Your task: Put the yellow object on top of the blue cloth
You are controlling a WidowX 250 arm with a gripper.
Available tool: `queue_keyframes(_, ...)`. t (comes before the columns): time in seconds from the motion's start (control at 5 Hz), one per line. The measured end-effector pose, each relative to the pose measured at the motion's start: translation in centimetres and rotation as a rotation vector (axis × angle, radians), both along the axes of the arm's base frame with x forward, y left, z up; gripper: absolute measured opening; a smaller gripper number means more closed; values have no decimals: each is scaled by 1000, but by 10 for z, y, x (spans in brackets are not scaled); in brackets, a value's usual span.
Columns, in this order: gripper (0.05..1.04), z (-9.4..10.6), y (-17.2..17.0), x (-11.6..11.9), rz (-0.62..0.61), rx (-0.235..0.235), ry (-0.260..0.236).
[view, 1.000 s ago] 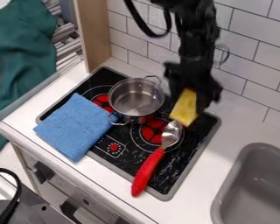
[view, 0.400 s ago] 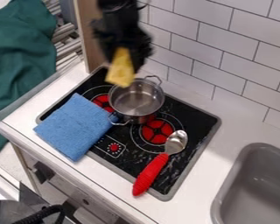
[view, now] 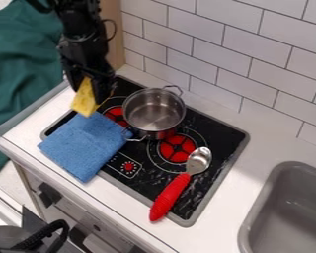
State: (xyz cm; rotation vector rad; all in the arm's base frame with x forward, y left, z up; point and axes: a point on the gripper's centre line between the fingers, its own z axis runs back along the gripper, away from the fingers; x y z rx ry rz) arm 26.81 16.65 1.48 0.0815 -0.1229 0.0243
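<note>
Since the earlier frames, our claw (view: 90, 88) has swung past the pot (view: 152, 111), and the yellow block (view: 85, 101) it grips now hangs at the far corner of the cloth (view: 85, 148). We judge the carry nearly done; next we should centre over the cloth, lower and release. We count 1 block, 1 cloth, 1 pot, 1 spoon (view: 169, 197).

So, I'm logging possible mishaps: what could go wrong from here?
If released here, the yellow object might land partly off the blue cloth, since the pincer holds it near the cloth's far corner. A low sideways swing could also bump the pot, one handle of which sits right by the cloth's edge.
</note>
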Motion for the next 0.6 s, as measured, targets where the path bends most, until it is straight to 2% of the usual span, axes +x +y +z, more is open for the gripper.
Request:
queue_keyframes(0.2, 698, -9, 1, -12, -26, -13, 10)
queue_keyframes(0.6, 697, -22, -9, -32, -12, -72, 28)
